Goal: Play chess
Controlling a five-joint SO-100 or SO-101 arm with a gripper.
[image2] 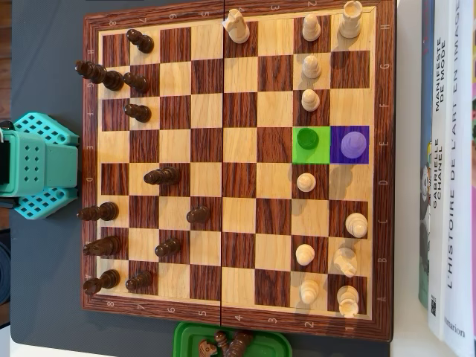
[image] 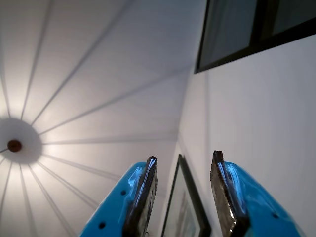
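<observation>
The chessboard [image2: 238, 167] lies flat on the dark desk [image2: 44, 44] in the overhead view, with the dark pieces along its left side and the light pieces along its right. The game looks to be in its middle stretch as a judgement: several dark pieces, such as the one at [image2: 161, 176] and another at [image2: 198, 215], stand away from the left edge, and captured dark pieces sit in a green tray [image2: 186, 338] just below the board. 2 squares carry coloured overlays: a green square [image2: 311, 144] with a piece on it and, touching it on the right, a purple square [image2: 349, 144] that also shows a piece. These marks probably name the move in hand, from 1 square to the other, though which is start and which is goal cannot be told. That move appears not yet begun. The arm's teal base [image2: 41, 165] sits just left of the board, and no arm reaches over the squares. In the wrist view the pincer [image: 183, 160] points up at a white ceiling with a round lamp [image: 14, 145], a dark window [image: 237, 29] and a framed picture [image: 185, 207]; its blue jaws stand apart with nothing between them, so it is released and empty. A row of books [image2: 446, 163] lies right of the board.
</observation>
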